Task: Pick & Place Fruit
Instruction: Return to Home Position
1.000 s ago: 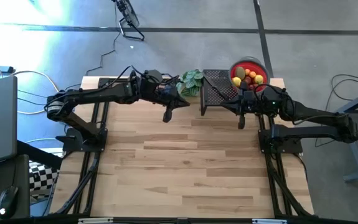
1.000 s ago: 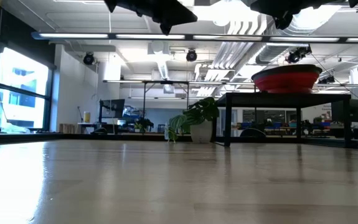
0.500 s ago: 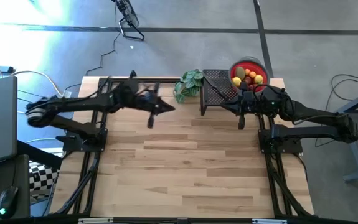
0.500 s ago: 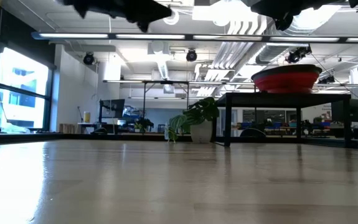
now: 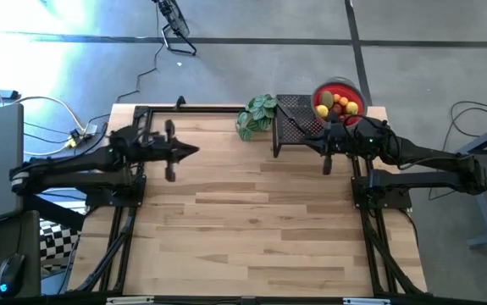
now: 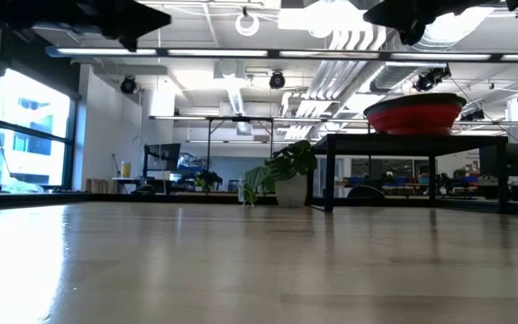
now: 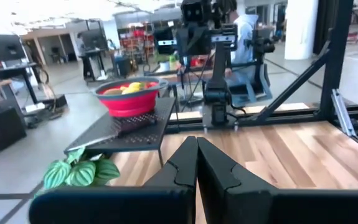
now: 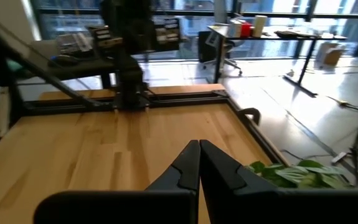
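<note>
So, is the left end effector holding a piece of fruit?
No, the left end effector is shut with nothing between its fingers.

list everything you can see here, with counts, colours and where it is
table: one, light wood
black mesh stand: one, black, far edge of the table
red bowl: one, red, on the black mesh stand, far right
fruit: several, yellow, orange and red, heaped in the red bowl
plant: one, green, left of the stand
left gripper: one, dark, jaws shut, over the table's far left
right gripper: one, dark, jaws shut, beside the stand
</note>
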Robot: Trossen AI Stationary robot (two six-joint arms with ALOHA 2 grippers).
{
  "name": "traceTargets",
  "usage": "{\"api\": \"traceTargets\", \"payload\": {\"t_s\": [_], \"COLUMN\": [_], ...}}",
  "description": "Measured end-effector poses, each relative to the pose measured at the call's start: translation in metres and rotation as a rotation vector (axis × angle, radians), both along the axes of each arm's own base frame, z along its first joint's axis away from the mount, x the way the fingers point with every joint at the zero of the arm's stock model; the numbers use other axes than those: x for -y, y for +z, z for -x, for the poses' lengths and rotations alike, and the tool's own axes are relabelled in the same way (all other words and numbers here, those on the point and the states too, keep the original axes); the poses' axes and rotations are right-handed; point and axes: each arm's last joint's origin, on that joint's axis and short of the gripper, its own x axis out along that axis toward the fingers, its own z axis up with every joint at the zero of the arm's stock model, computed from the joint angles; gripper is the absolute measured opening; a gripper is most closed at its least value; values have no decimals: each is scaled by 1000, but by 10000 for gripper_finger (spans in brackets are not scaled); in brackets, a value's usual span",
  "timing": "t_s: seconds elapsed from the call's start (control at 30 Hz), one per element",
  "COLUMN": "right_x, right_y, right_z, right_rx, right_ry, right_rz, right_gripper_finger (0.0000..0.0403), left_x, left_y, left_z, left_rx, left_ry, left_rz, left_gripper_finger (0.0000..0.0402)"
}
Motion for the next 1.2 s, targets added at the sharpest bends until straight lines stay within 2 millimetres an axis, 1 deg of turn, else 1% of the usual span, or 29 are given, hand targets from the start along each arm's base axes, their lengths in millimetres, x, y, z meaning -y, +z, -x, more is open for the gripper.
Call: {"api": "traceTargets", "payload": {"t_s": [0.23,0.43,0.53,0.67,0.8,0.9,1.03,1.2], "right_x": [3,8,8,8,5,2,-1,-7], "right_y": [0,0,-1,-3,-10,-13,-9,0], "right_z": [1,3,3,3,4,10,19,32], "right_rx": [-5,-10,-17,-32,-102,-135,-106,-38], "right_ry": [-119,-273,-301,-292,-198,-175,-149,-69], "right_rz": [17,37,34,12,-32,-79,-84,-79], "right_gripper_finger": [2,2,3,3,3,3,3,3], "left_x": [10,15,15,16,16,17,18,18], "left_y": [-20,-36,-41,-43,-47,-48,-48,-52], "left_z": [36,52,57,61,65,69,75,75], "left_rx": [78,113,98,85,59,60,74,42], "left_ry": [-3,-5,23,46,67,101,106,108], "left_rz": [23,46,55,61,64,68,61,62], "left_gripper_finger": [0,0,0,0,0,0,0,0]}}
